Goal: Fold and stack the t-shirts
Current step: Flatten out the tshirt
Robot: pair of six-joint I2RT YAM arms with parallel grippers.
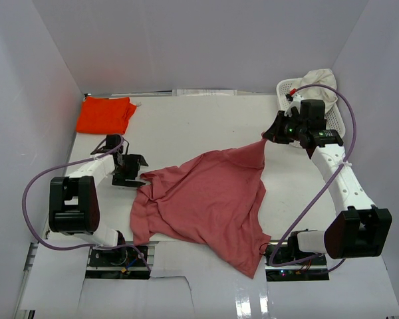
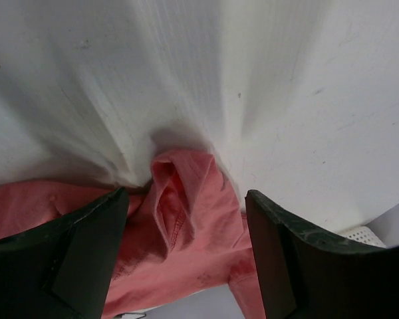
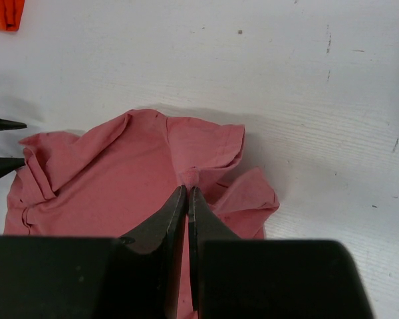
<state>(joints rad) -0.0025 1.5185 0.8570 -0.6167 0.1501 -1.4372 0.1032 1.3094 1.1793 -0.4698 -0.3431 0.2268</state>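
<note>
The dusty rose-red t-shirt (image 1: 206, 203) lies crumpled across the middle of the table, one corner drawn up towards the back right. My right gripper (image 1: 266, 138) is shut on that corner, and its wrist view shows a small tuft of the cloth pinched at the tips of the right gripper (image 3: 187, 191). My left gripper (image 1: 141, 171) sits at the shirt's left edge. Its jaws stand open, one on each side of a bunched fold of the rose-red t-shirt (image 2: 186, 212). The bright orange-red t-shirt (image 1: 106, 114) lies folded at the back left. The cream-white t-shirt (image 1: 319, 83) hangs over the basket.
A white lattice basket (image 1: 339, 121) stands at the back right, behind my right arm. White walls close in the table on three sides. A corner of the orange-red t-shirt (image 3: 3, 13) shows at the top left of the right wrist view.
</note>
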